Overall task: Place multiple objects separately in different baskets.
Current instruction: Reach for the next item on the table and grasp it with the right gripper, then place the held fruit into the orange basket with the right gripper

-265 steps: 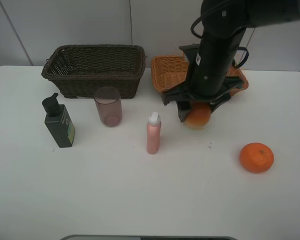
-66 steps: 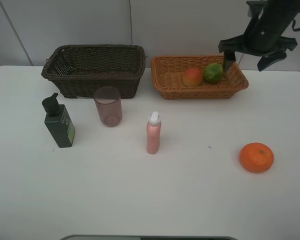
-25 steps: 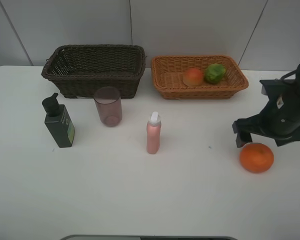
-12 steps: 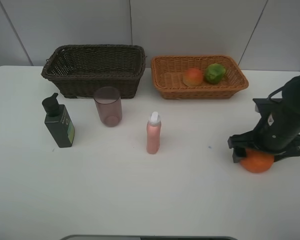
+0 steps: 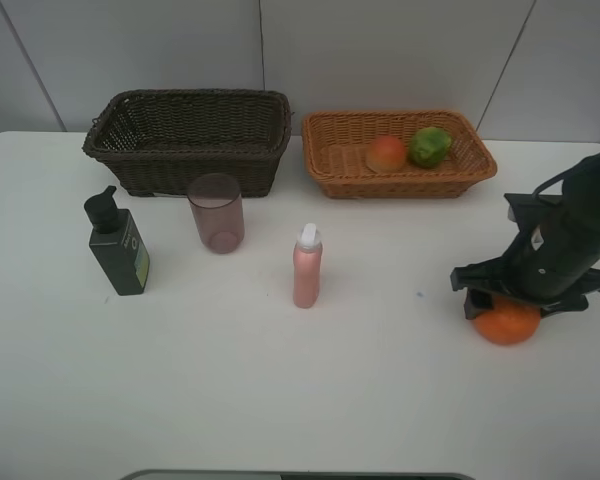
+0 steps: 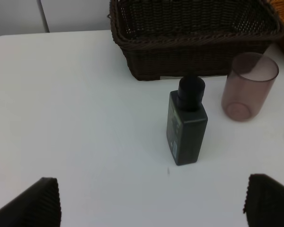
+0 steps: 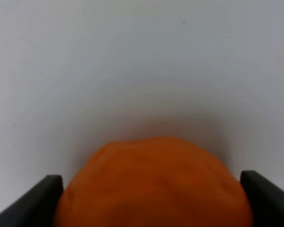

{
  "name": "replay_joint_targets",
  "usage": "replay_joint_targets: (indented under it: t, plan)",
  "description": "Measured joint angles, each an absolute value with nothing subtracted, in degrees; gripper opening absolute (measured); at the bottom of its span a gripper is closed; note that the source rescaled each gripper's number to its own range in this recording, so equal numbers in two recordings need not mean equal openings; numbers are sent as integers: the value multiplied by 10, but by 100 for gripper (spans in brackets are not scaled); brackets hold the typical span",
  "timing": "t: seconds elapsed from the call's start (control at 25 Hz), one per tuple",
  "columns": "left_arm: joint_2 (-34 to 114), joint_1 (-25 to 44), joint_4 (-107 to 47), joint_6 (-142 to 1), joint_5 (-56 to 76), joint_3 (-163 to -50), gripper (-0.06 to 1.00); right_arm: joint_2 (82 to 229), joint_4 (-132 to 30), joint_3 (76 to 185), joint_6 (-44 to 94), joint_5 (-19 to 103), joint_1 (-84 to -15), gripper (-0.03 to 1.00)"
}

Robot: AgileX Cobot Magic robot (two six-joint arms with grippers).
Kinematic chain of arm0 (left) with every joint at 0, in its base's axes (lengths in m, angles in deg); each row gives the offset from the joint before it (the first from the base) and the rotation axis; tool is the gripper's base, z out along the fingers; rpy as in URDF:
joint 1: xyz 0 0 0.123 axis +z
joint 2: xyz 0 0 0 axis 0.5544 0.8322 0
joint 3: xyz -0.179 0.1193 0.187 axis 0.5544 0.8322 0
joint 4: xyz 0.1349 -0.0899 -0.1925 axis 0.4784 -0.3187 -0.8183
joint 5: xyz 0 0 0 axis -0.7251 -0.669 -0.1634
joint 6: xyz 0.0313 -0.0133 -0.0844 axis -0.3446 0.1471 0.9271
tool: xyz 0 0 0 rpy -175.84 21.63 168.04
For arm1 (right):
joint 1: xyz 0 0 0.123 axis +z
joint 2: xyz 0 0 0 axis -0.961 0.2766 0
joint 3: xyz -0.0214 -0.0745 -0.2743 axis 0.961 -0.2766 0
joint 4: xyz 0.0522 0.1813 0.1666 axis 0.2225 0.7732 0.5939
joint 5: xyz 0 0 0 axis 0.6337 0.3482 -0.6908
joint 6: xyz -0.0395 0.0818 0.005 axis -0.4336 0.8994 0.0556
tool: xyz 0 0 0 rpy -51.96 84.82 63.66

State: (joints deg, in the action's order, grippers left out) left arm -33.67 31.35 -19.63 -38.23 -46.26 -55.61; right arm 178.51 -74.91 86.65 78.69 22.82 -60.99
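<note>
Exterior high view, read as a clock face with 12 o'clock at the far wall: the white, smooth table [image 5: 280, 390] carries all items.

1. Baskets. A deep, dark brown, rectangular wicker basket [image 5: 185, 165] stands at 11 o'clock. A shallower, light orange-brown basket [image 5: 400, 186] of finer weave stands at 1 o'clock, just beside the first.
2. Basket contents. The light basket holds a round red-orange fruit [image 5: 386, 153] and, at its 3 o'clock side, a lumpy green fruit [image 5: 429, 146]. The two are close together.
3. Upright items. A dark green, flat-sided pump bottle [image 5: 119, 248] stands at 9 o'clock. A translucent pinkish-purple cup [image 5: 217, 213], cylindrical and open at the top, stands at 10 o'clock near the dark basket's front wall. A slim pink bottle [image 5: 307, 270] with a white cap stands near the centre.
4. Orange. The orange [image 5: 505, 326], round with a dimpled skin, rests on the table at 4 o'clock.
5. Right gripper [image 5: 518, 302]. It sits directly on top of the orange. In the right wrist view its black fingers [image 7: 42, 194] press against opposite flanks of the fruit, clamped on it.
6. Left gripper [image 6: 151, 201]. In the left wrist view its fingers [image 6: 35, 201] stand wide apart, holding nothing, above bare table with the pump bottle ahead of them.
</note>
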Motion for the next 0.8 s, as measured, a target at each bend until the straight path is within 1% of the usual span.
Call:
replay_joint_targets:
  t: [0.72, 0.8]
  plan:
    - [-337, 313, -196, -382, -463, -556, 100, 1785, -749, 866, 788, 228, -610, 35]
    - [-337, 313, -196, -382, -463, -556, 100, 1784, -749, 885, 787, 201, -610, 35]
